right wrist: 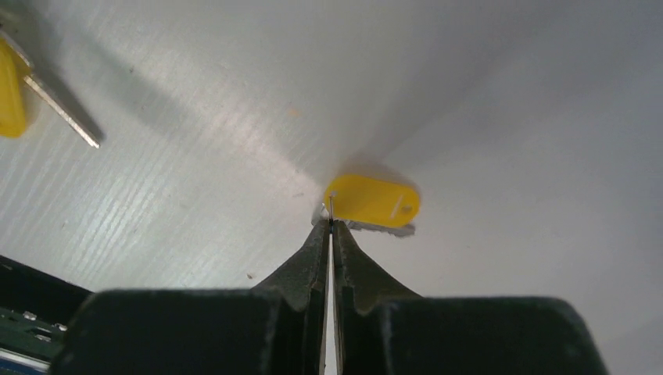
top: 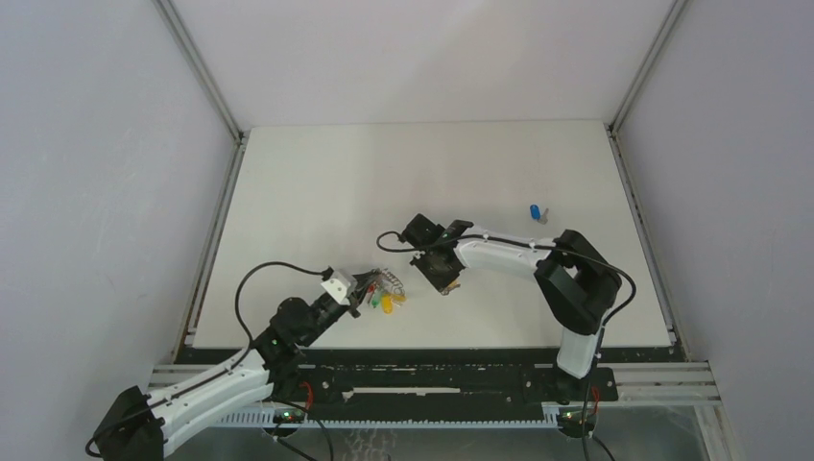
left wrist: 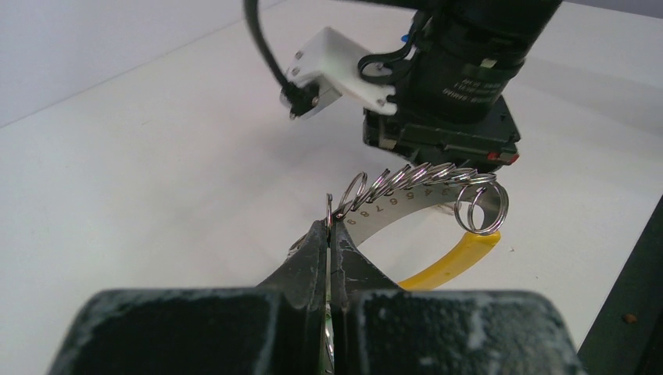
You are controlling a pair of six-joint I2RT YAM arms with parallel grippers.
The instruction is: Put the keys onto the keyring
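Keyring [left wrist: 406,187]: one ring clamped between my left fingers [left wrist: 311,262], rest fanned beyond the tips. Yellow key [right wrist: 373,201] on desk [right wrist: 508,141], my right fingers [right wrist: 309,262] closed on thin metal at its near end.

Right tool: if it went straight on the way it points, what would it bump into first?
The yellow key, lying right at the shut right tool's tips and apparently nipped there by its metal edge; just beyond it, the table.

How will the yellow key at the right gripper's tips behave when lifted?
The yellow key looks small and flat, so probably light, stiff, unlikely to roll. The right gripper seems to pinch only its thin end, so it may swivel or slip.
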